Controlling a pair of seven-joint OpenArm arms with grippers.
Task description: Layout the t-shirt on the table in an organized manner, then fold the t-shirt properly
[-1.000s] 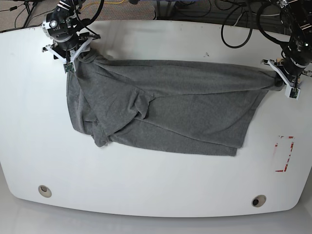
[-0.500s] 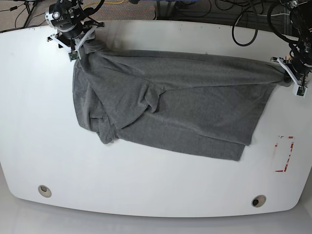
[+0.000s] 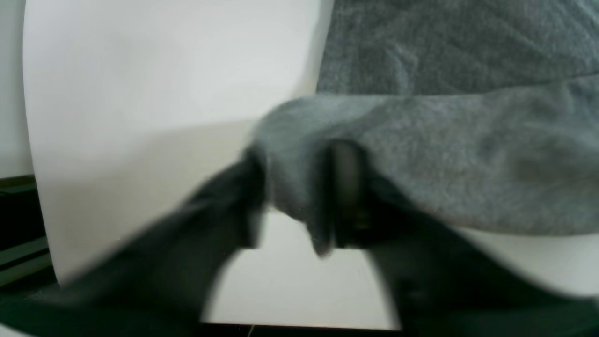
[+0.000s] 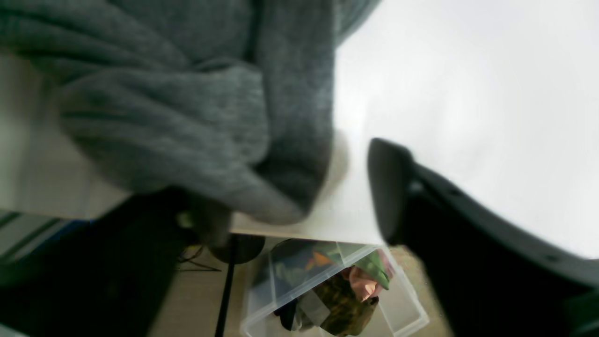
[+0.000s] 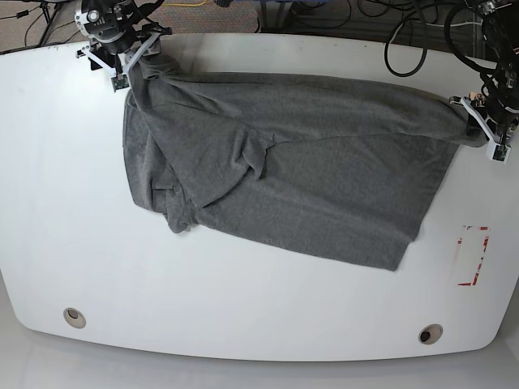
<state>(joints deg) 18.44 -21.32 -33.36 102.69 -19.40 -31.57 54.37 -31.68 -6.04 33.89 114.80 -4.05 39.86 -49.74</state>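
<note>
t-shirt (image 5: 300, 174): we see it spread across the far half of the desk (image 5: 243, 316), rumpled toward its right-arm end | left end effector (image 3: 299, 196): narrow, jaws opening at a t-shirt corner (blurred) | right end effector (image 4: 299, 187): jaws wide, cloth draped over one finger, other finger (image 4: 388, 187) bare | tape mark (image 5: 473, 255): near left arm.

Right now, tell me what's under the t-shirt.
The t-shirt lies spread on the white table, which shows bare all around it. Part of the shirt is folded under itself along its left side. Whatever else sits beneath the cloth is covered and cannot be seen.
</note>
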